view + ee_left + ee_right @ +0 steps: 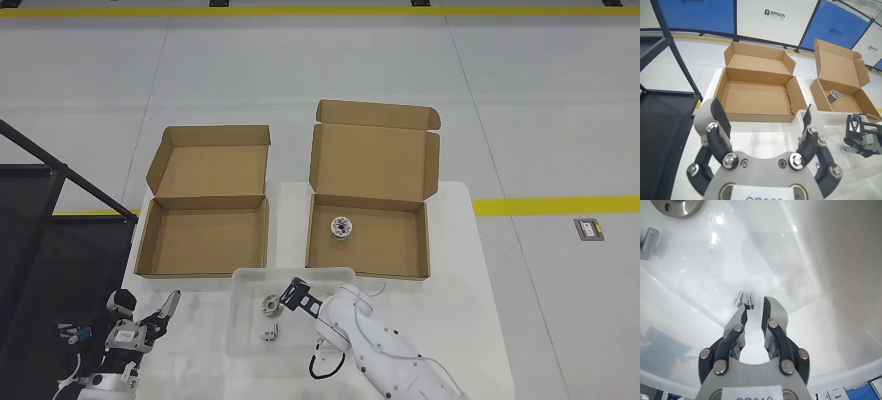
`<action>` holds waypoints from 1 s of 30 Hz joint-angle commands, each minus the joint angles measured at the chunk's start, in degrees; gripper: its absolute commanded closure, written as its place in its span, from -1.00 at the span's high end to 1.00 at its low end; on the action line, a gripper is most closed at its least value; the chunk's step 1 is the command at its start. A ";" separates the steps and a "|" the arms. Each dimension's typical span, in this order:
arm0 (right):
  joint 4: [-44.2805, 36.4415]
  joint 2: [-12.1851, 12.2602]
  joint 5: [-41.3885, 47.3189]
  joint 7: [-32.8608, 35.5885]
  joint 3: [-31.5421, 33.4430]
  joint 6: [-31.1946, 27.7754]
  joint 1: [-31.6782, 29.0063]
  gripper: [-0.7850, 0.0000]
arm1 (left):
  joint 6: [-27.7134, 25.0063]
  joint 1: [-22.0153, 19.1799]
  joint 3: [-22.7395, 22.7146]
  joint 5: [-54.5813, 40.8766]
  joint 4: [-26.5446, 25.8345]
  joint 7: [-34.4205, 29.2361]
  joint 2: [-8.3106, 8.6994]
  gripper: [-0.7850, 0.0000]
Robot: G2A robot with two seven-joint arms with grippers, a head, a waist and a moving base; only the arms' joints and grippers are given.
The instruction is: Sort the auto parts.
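Observation:
My right gripper (755, 306) is open low inside the white tray (245, 280). Two small silver bolts (738, 299) (749, 302) lie side by side just past its fingertips, the nearer bolt's head at the tip of one finger. A metal flange ring (676, 207) (270, 302) and a small block with a pin (648, 242) (268, 333) lie farther off in the tray. A gear-like part (342, 227) (835, 94) sits in the right cardboard box (400, 250). My left gripper (762, 108) (165, 310) hovers open and empty near the table's front left, before the empty left box (757, 98).
Both cardboard boxes stand open with lids raised at the back of the white table (460, 300). A black metal rack (40, 230) stands just off the table's left edge, near my left arm. In the left wrist view the right gripper (857, 149) shows in the tray.

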 commanded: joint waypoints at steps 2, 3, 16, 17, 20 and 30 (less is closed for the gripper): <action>0.49 -0.15 0.11 -0.27 0.05 -0.20 0.02 -0.42 | 0.00 0.00 0.00 0.00 0.00 0.00 0.00 1.00; 0.65 -0.19 0.14 -0.37 0.09 -0.29 0.03 -0.42 | 0.00 0.00 0.00 0.00 0.00 0.00 0.00 1.00; 2.53 -0.64 0.64 -1.20 0.77 -1.77 0.57 -0.84 | 0.00 0.00 0.00 0.00 0.00 0.00 0.00 1.00; 2.62 -0.67 0.67 -1.17 0.79 -1.84 0.64 -0.85 | 0.00 0.00 0.00 0.00 0.00 0.00 0.00 1.00; 2.75 -0.77 1.00 -1.47 1.08 -2.23 0.90 -1.00 | 0.00 0.00 0.00 0.00 0.00 0.00 0.00 1.00; -10.64 0.89 3.95 -4.41 5.74 -9.21 -3.32 -1.00 | 0.00 0.00 0.00 0.00 0.00 0.00 0.00 1.00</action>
